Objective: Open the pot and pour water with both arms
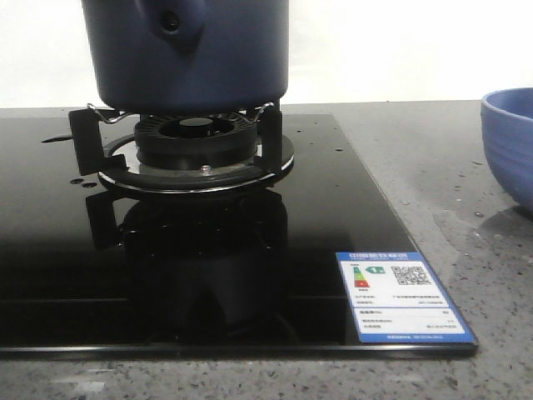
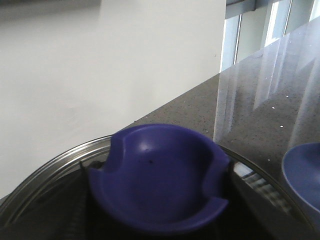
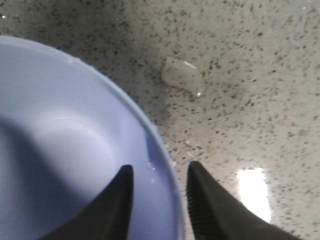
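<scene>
- Pot (image 1: 187,54) is seated on burner (image 1: 196,150) of black hob (image 1: 250,258), far left.
- Bowl (image 3: 60,150) rim is straddled by right gripper (image 3: 160,200), fingers parted.
- Left gripper's state cannot be told; only a blue handle (image 2: 160,175) is seen.

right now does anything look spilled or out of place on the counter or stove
Small droplets speckle the black glass stove top to the left of the burner. In the right wrist view a clear puddle sits on the speckled counter just outside the light blue bowl. The pot sits squarely on its burner.
</scene>
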